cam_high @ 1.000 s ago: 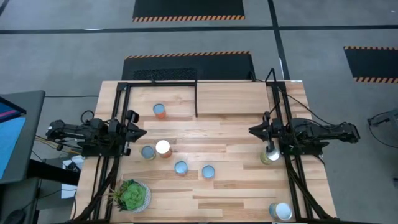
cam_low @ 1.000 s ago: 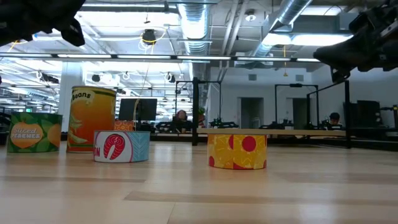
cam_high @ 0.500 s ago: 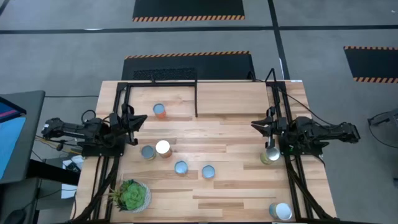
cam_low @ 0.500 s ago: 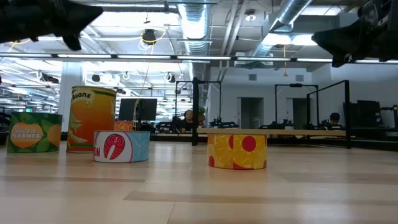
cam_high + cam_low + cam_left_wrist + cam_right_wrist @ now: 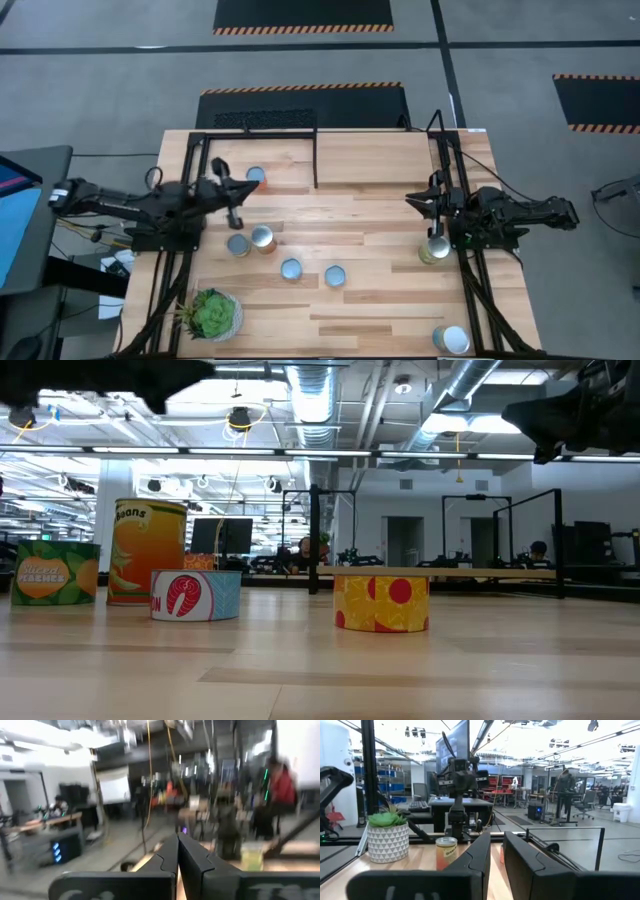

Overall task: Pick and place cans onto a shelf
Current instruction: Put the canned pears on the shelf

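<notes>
We count one table [image 5: 400, 300], one shelf [image 5: 370, 160] at its far edge, one potted plant [image 5: 211, 314] at the near left, and seven cans in the high view. One can [image 5: 256, 178] stands on the table, left of the shelf. Four cans sit mid-table, the leftmost [image 5: 237, 245] touching its neighbour [image 5: 263, 238]. One can [image 5: 434, 249] stands at the right edge, and one [image 5: 454, 340] at the near right corner. The low view gives labels: a tall orange tin [image 5: 147, 550] reading "Beans", a green one [image 5: 54, 572] with unclear lettering, a blue one [image 5: 196, 595] bearing a salmon steak, a yellow one [image 5: 381, 603] with citrus slices. The left gripper [image 5: 234, 203] hovers by the can left of the shelf, fingers pressed shut and empty in its wrist view. The right gripper [image 5: 428, 205] hovers near the right edge, fingers narrowly parted.
</notes>
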You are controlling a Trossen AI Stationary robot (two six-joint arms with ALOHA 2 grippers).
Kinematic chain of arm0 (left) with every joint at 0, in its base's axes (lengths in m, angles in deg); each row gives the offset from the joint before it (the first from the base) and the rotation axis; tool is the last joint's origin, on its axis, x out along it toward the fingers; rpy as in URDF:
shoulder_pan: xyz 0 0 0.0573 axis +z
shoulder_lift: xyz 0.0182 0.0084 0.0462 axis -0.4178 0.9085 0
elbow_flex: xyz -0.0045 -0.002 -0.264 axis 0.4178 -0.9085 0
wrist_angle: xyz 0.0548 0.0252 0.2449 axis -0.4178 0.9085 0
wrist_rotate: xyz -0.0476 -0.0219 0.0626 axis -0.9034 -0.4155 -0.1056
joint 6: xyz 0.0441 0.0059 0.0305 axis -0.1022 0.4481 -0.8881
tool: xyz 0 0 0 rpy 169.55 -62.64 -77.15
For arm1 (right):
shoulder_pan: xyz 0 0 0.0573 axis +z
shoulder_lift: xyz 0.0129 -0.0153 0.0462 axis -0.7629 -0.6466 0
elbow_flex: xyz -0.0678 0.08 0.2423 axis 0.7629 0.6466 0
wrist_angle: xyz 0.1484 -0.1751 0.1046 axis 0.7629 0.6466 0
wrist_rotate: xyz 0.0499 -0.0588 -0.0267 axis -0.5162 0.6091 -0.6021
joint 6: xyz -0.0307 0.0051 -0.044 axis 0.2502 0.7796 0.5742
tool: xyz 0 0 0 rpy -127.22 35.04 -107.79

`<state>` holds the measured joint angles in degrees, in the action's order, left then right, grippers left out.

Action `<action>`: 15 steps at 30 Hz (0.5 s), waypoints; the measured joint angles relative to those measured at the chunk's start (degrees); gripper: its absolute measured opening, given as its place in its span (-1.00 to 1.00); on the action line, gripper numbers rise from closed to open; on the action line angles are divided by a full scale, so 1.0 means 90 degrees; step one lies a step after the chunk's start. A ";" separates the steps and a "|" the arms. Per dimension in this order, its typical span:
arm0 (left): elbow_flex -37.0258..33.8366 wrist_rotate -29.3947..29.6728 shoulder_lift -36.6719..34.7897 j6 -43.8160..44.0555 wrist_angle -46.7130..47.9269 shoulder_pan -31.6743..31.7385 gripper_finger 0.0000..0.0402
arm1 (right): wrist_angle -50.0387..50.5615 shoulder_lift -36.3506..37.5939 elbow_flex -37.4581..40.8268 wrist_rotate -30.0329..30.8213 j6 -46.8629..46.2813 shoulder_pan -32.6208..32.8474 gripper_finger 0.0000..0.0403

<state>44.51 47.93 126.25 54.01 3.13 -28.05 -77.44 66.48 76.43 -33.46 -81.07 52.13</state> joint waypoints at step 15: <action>0.2486 -0.0167 0.2495 -0.0013 0.2376 0.0282 -1.00 | 0.0210 0.0000 -0.0012 -0.0004 0.0000 0.0000 -0.61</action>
<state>66.89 46.43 148.70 53.90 24.51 -25.52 -75.55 66.48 76.32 -33.49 -81.07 52.13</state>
